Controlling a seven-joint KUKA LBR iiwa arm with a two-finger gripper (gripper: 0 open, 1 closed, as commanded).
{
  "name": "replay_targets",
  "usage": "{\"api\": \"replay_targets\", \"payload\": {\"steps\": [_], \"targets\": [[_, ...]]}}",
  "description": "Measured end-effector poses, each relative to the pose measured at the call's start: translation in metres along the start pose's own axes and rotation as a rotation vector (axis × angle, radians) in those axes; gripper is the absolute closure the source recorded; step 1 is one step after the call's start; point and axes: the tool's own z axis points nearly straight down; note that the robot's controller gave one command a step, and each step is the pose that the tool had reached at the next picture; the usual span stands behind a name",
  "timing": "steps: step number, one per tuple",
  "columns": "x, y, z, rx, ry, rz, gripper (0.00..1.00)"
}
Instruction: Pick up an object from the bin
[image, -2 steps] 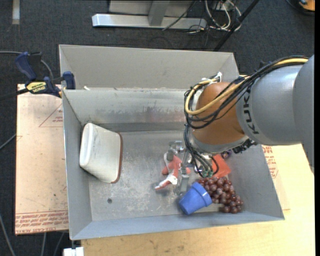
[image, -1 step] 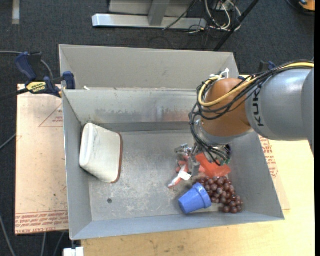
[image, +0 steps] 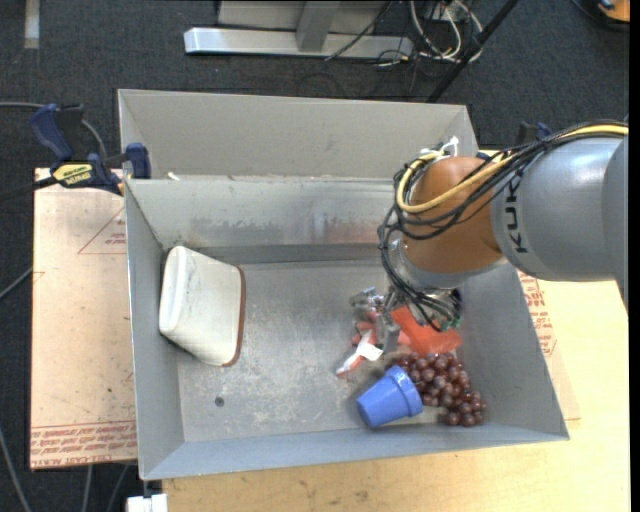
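The grey bin (image: 290, 385) holds a white tray (image: 200, 302), tilted against the wall well apart from the tool. Near the tool lie a blue cup (image: 390, 398) on its side, a bunch of dark grapes (image: 447, 386) and an orange-red piece (image: 425, 332). The arm (image: 570, 205) reaches steeply down, with the orange wrist cover (image: 450, 215) above the tool (image: 372, 308). A small red-and-white item (image: 358, 357) lies just beneath and beside the tool; how far the tool is open, or whether it grips anything, cannot be told.
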Motion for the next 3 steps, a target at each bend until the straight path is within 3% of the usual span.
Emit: {"api": "replay_targets", "payload": {"steps": [1,2,3], "targets": [[-0.002,-0.016,-0.111,0.000,-0.004,0.015,1.00],[-0.002,-0.016,-0.111,0.000,-0.004,0.015,1.00],[-0.005,0.001,-0.241,0.000,-0.009,0.028,1.00]]}}
